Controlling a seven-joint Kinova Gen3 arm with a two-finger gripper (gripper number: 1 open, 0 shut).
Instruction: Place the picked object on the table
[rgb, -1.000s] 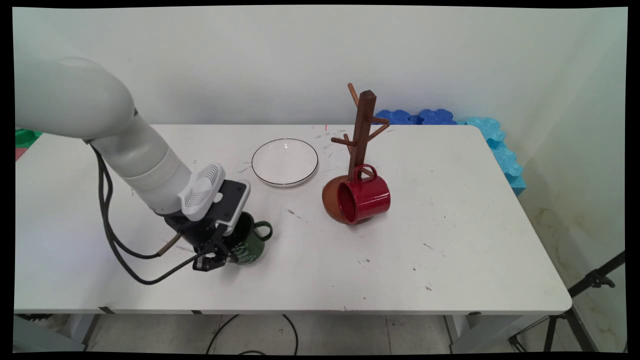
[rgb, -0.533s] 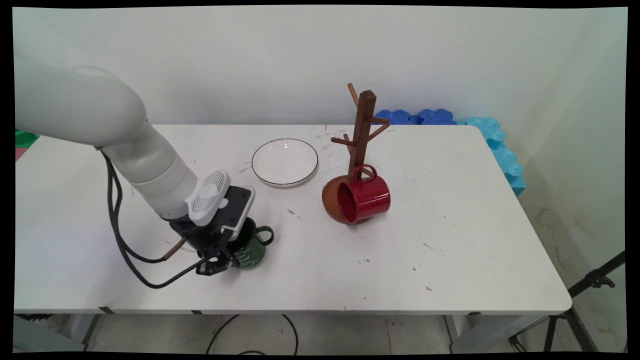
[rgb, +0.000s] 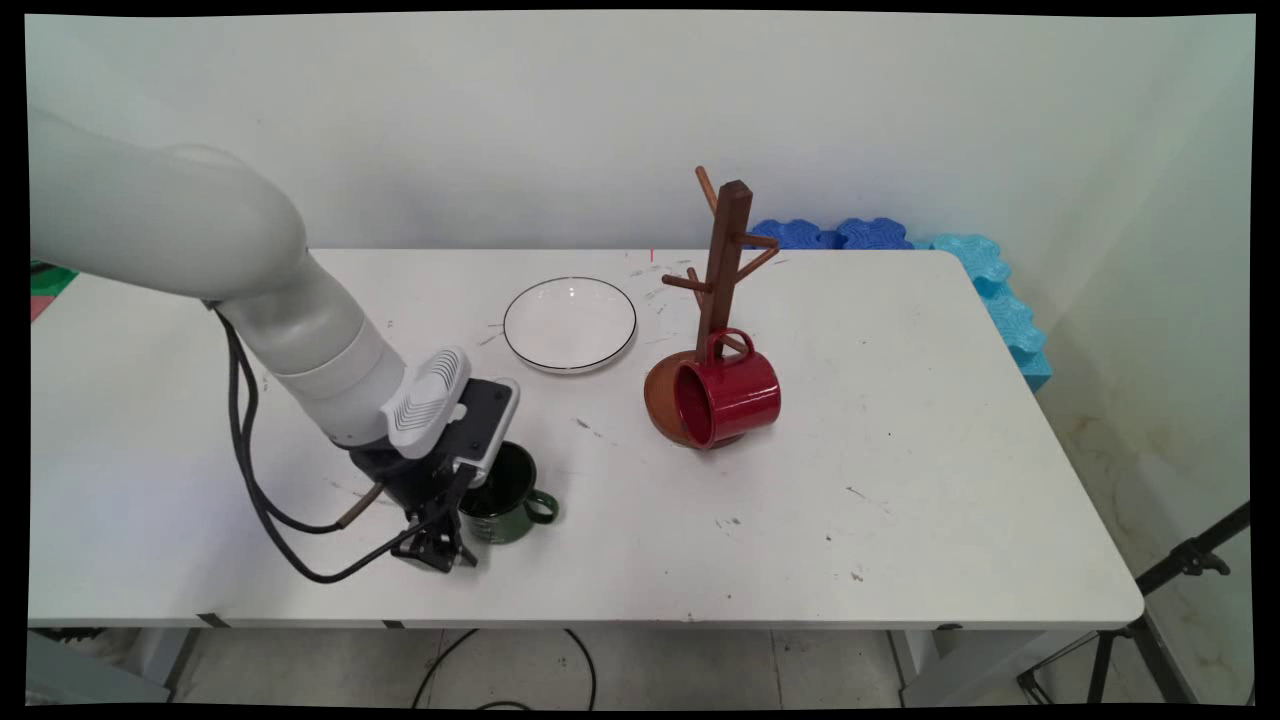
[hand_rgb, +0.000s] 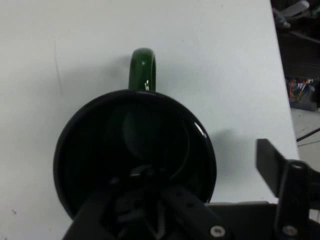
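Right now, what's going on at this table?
A white robot arm has its claw down at a green mug near the table's front left. The mug stands upright on the table, and the claw is open, straddling its rim. Behind sit a white plate and a wooden mug tree holding a red mug.

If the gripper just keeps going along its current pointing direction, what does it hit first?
Most likely the green mug: the hand view looks straight down into its open mouth, with the gripper at its rim. One finger sits outside the wall, so it would probably meet the white table beside the mug. Depth is unclear.
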